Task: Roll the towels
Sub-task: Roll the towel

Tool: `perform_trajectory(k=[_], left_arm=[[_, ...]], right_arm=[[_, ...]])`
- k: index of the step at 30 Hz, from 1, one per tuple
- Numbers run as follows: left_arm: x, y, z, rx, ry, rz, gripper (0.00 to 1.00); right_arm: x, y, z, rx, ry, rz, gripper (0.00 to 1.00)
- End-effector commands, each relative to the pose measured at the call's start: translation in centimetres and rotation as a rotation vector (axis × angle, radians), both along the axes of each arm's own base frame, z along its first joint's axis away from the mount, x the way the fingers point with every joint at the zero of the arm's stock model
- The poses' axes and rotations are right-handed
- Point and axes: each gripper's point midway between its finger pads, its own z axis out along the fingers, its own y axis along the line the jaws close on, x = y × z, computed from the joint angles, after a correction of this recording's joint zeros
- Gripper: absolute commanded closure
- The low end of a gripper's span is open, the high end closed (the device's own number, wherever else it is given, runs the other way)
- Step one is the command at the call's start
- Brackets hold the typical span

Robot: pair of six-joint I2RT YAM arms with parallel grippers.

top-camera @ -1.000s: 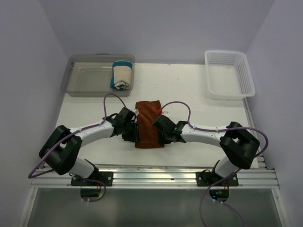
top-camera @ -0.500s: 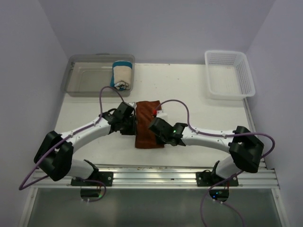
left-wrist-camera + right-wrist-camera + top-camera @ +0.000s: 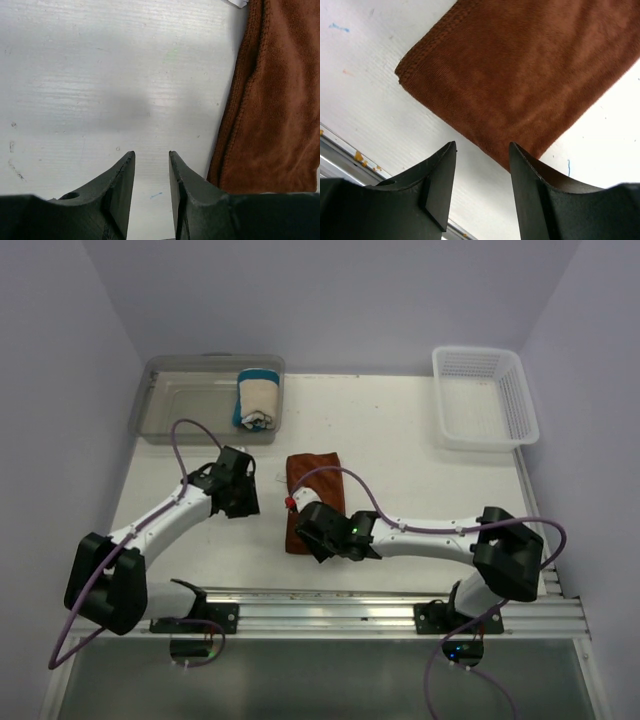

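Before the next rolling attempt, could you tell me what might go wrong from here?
The right gripper stands open at an edge of the folded rust-brown cloth towel; closing there might catch only the top layer and undo the fold.
The left gripper is open over the white table, apart from the towel, so nothing pins it and it may slide.

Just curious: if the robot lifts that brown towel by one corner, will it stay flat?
Probably not: the brown towel is soft, fuzzy cloth with folded edges, so it should droop. It lies thin on the table, so likely light. Pushed, it may bunch up.
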Motion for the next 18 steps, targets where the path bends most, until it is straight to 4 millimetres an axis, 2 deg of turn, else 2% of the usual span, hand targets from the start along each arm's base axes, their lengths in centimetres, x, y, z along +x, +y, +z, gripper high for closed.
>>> perform_trajectory(k=[1,10,12,13,16,17,18], left_arm=[[-0.3,0.2,0.5,-0.02,-0.015,-0.016,0.62],[-0.8,-0.5,-0.6,-0.06,0.022,-0.022,0.61],[-0.8,-0.7,-0.6,-0.065,0.026,-0.026,0.61],[-0.8,-0.7,-0.6,-0.067,0.025,-0.025,0.61],[-1.0,-0.7,-0.5,-0.074,0.023,-0.028,0.61],[-1.1,-0.7,-0.6,-0.073,0.026,-0.029,0.61],[-1.2,-0.8,-0.5,-0.076,0.024,-0.031,0.61]], right_arm=[[0.0,1.7,-0.1,-0.023,-0.026,0.133,0.49],[0.2,1.2,-3.7,-0.11,-0.032,0.165,0.49],[0.1,1.2,-4.5,-0.118,-0.024,0.164,0.52],[0.1,1.1,-4.7,-0.121,-0.022,0.16,0.56],[0.0,1.0,-4.3,-0.103,-0.025,0.152,0.79],[-0.1,1.1,-4.0,-0.093,-0.023,0.154,0.91],[-0.1,1.1,-3.5,-0.085,-0.023,0.158,0.96]])
